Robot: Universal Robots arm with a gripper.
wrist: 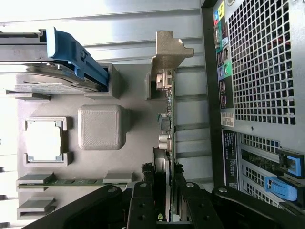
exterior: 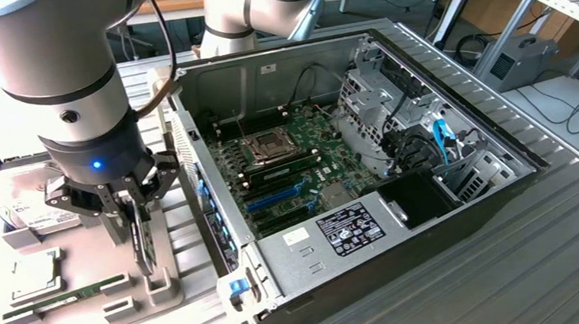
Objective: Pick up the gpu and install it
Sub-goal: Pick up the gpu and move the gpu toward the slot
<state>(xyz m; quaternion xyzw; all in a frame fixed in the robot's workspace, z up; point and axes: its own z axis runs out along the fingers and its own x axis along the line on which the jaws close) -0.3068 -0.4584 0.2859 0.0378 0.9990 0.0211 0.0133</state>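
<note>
The gpu (wrist: 170, 119) stands on its long edge in a slot of the grey holder tray (wrist: 136, 157), just beside the open computer case (exterior: 471, 130) on the exterior view's left. Its silver bracket (wrist: 167, 52) is at one end. Standing it up this way leaves both flat faces free. The gripper (exterior: 135, 232) reaches down over it from above with the jaws clamped on the gpu, one on each face, near the end opposite the bracket. I judge this a grip made for lifting, though I cannot tell whether the card has left its slot. The case lies on its side with the panel off, so the motherboard (exterior: 304, 157) faces up and its blue expansion slots (exterior: 271, 200) can be reached from above, probably why the card is held upright. Other parts sit in their own recesses of the tray, each apart from the card: a processor (wrist: 44, 140), a green memory stick (wrist: 76, 182) and a hard drive (exterior: 25, 197). Tray and case rest on a ribbed metal worktop (exterior: 552, 266). The black label (exterior: 349, 230) on the power supply carries white print, and the hard drive bears a white label, but no word on either can be read.
</note>
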